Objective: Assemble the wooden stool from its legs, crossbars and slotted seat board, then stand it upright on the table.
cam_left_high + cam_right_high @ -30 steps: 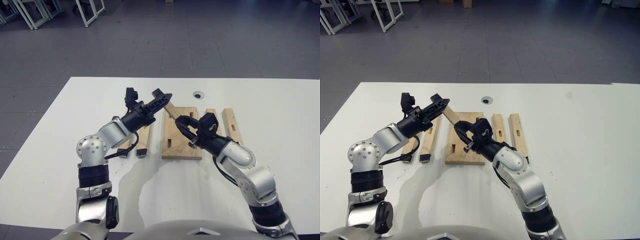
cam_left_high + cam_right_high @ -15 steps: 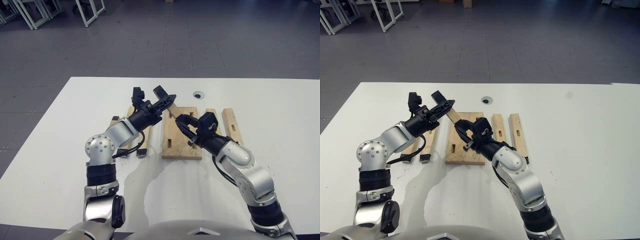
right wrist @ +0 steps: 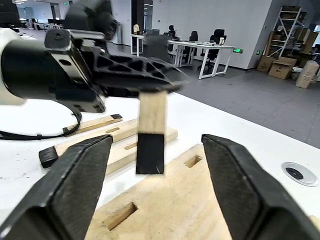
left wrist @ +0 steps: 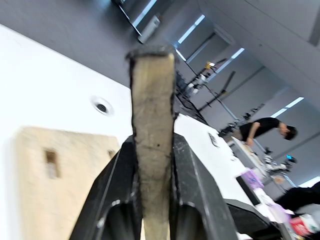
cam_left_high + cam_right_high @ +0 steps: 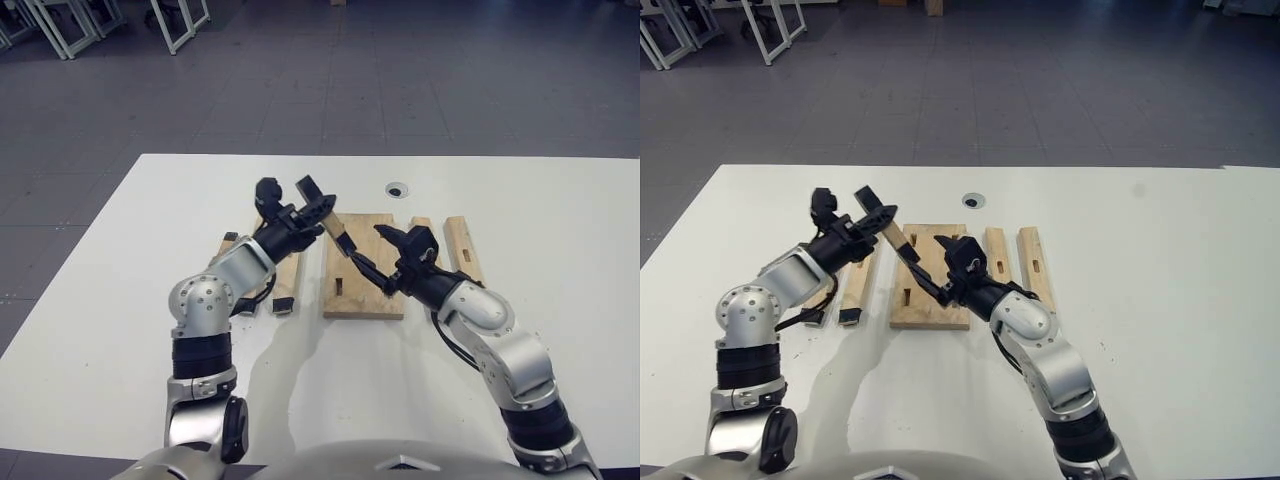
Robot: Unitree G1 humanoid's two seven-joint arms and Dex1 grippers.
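Board (image 5: 365, 300) lies flat on the white tabletop (image 5: 560, 230), its rectangular slots facing up. The left jaws are clamped on a wooden crossbar (image 5: 334, 230), one finger (image 4: 116, 200) pressed to each side of it. The crossbar is tilted, and its black-capped end points down over the far left part of the board. From the right wrist, that black tip appears to hang well above the board's surface, beside one of the slots.

The right jaws are spread wide and hold nothing. They hover high over the board, just right of the crossbar's tip, and face the left jaws. The two broad fingers (image 3: 80, 185) frame the tip without touching it.

Two slotted slats (image 5: 1035, 262) lie side by side on the tabletop just right of the board, parallel to its long edge; the right arm partly covers the nearer one. More black-tipped pieces (image 5: 854, 290) lie left of the board, partly under the left arm. A round cable hole (image 5: 397, 188) sits in the tabletop beyond the board.
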